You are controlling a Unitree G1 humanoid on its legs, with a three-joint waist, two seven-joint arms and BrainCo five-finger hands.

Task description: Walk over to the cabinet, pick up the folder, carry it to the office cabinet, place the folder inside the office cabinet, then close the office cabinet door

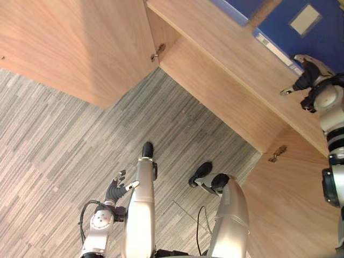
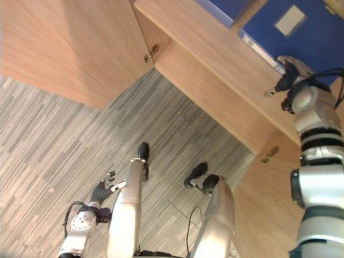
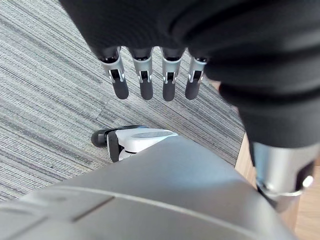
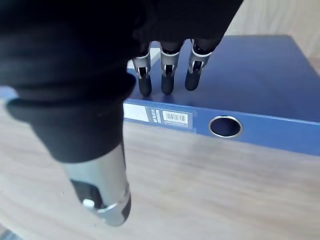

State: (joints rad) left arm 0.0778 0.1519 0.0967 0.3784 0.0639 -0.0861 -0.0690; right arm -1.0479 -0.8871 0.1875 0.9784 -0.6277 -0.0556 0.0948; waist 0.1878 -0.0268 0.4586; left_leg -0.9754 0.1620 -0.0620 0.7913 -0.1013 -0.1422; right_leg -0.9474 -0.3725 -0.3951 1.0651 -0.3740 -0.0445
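Observation:
A blue folder point(image 1: 317, 32) with a white label lies flat on the wooden shelf point(image 1: 226, 48) of the open cabinet, at the upper right. Its spine with a round finger hole point(image 4: 225, 126) faces my right hand point(image 1: 309, 72). That hand is open: its straight fingers point(image 4: 167, 80) hang just over the folder's top near the spine edge, and its thumb point(image 4: 100, 190) reaches out over the bare shelf in front of the spine. My left hand point(image 1: 115, 189) hangs open and idle low by my side, fingers point(image 3: 145, 85) straight above the carpet.
A second blue folder point(image 1: 239, 8) lies further along the same shelf. The cabinet's left door point(image 1: 70, 43) stands swung open at the upper left, and the right door point(image 1: 290, 204) stands open at the lower right. Grey striped carpet point(image 1: 64, 140) covers the floor.

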